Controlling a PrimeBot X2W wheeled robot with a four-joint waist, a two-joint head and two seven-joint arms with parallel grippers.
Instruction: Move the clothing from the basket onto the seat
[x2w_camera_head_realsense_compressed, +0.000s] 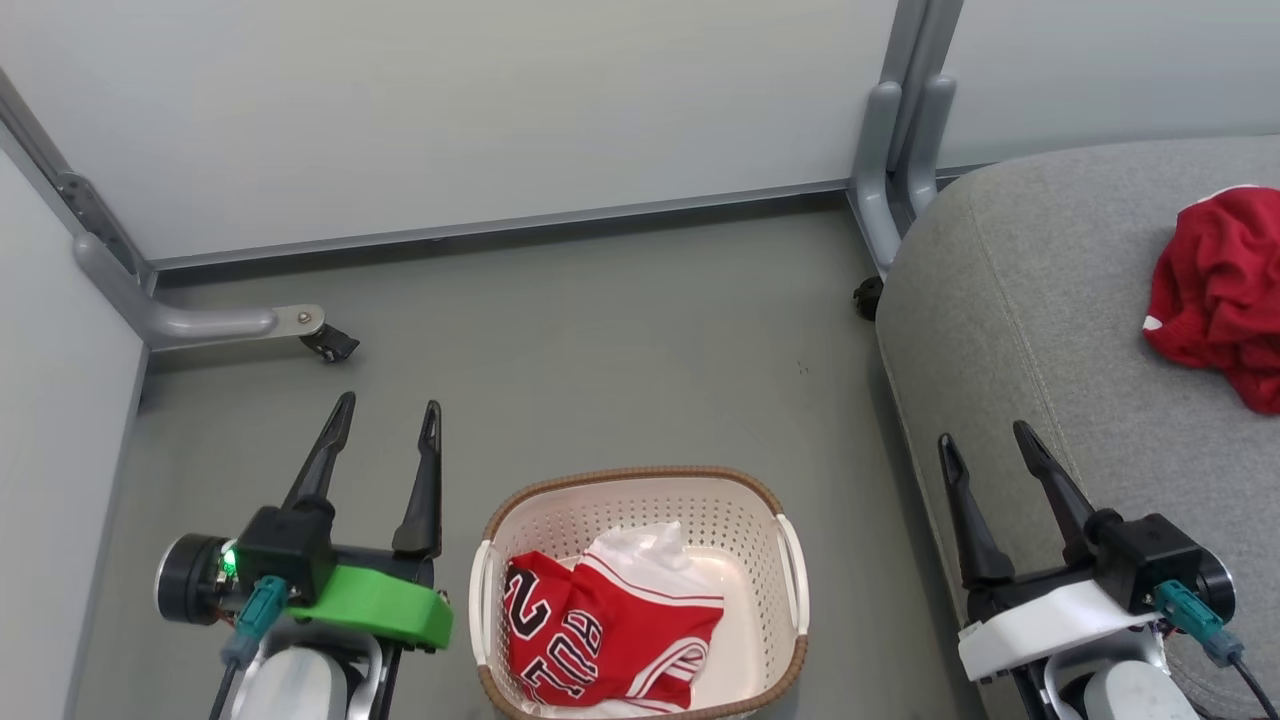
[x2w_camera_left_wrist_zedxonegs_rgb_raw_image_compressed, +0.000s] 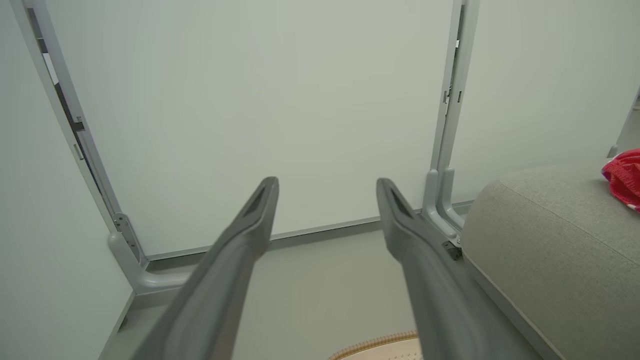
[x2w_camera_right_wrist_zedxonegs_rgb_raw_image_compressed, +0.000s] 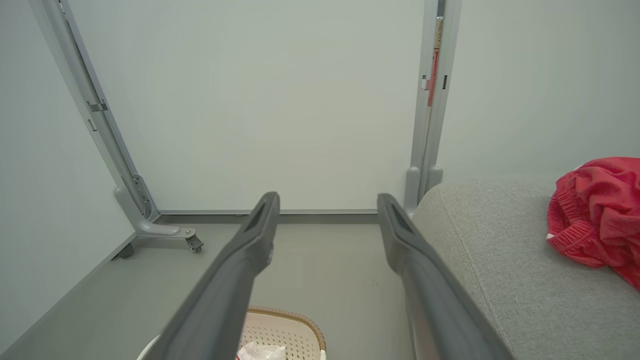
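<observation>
Your left claw (x2w_camera_head_realsense_compressed: 388, 404) and right claw (x2w_camera_head_realsense_compressed: 982, 434) both gape empty. A strip of floor (x2w_camera_head_realsense_compressed: 850, 520) separates the basket (x2w_camera_head_realsense_compressed: 640, 472) rim (jersey (x2w_camera_head_realsense_compressed: 600, 630) inside) from the seat (x2w_camera_head_realsense_compressed: 1000, 300) edge.

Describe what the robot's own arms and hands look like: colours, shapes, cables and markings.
Each hand has two long, dark, tapering fingers on a black block, with a teal plug and cable. The left hand wears a bright green bracket and shows a small green light; the right hand wears a white bracket. Both forearms are pale grey.

Left gripper (x2w_camera_head_realsense_compressed: 388, 401) spread, right gripper (x2w_camera_head_realsense_compressed: 981, 432) — seemingly — likewise
</observation>
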